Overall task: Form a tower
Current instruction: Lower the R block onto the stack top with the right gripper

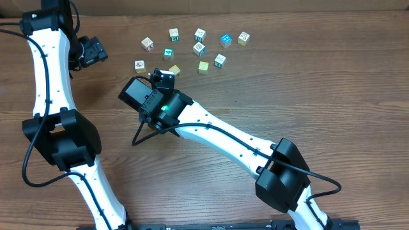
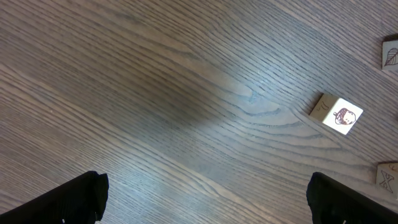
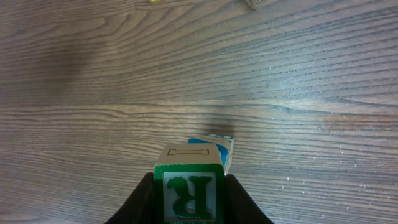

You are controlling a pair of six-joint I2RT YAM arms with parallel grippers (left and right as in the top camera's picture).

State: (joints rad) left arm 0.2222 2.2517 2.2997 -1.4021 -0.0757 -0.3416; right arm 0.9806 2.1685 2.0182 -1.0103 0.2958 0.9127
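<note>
One R cube (image 3: pixel 189 190) pinched by right hand (image 3: pixel 189 208) | blue cube (image 3: pixel 211 140) maybe touching | left hand (image 2: pixel 208 202) spread

tower (image 3: pixel 189 190) | green-bordered R cube, cream bone face, blue-sided cube just behind | upright, clamped both sides

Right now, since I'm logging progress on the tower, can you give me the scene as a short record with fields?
right gripper: jaws shut on green R cube
behind it: blue cube, contact unclear
left gripper: jaws open, empty, above wooden table
loose letter cubes: scattered beyond the right gripper
stacking: cannot tell from these views
</note>
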